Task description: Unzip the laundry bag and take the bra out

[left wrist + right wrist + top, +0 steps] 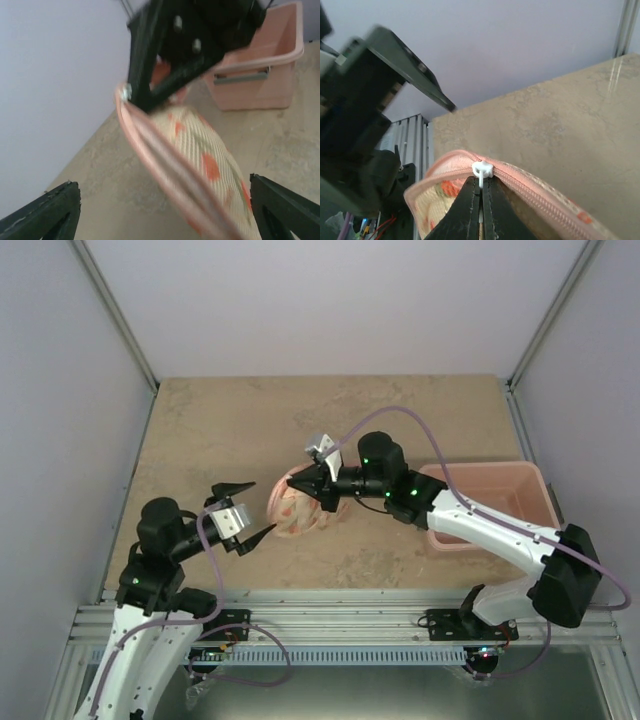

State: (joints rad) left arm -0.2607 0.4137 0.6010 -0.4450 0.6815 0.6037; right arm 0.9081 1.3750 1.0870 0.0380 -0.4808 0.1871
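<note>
Pinching the zip pull [482, 170] of the laundry bag [297, 512] is the right gripper [481, 184], fingers pressed together; the left gripper [262, 506] hangs spread wide just beside the bag.

Lab robot cell: plain white enclosure walls [330, 300], aluminium rail frame [330, 612], stone-look tabletop [210, 430], exposed cabling [400, 411].

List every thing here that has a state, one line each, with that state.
laundry bag: tilted up on edge, zip closed where it shows.
zip pull: pinched by the right hand.
right hand: shut on the zip pull.
left hand: open, gripping nothing.
pink tub: upright on the table, to the right of the bag.
bra: not in view.
</note>
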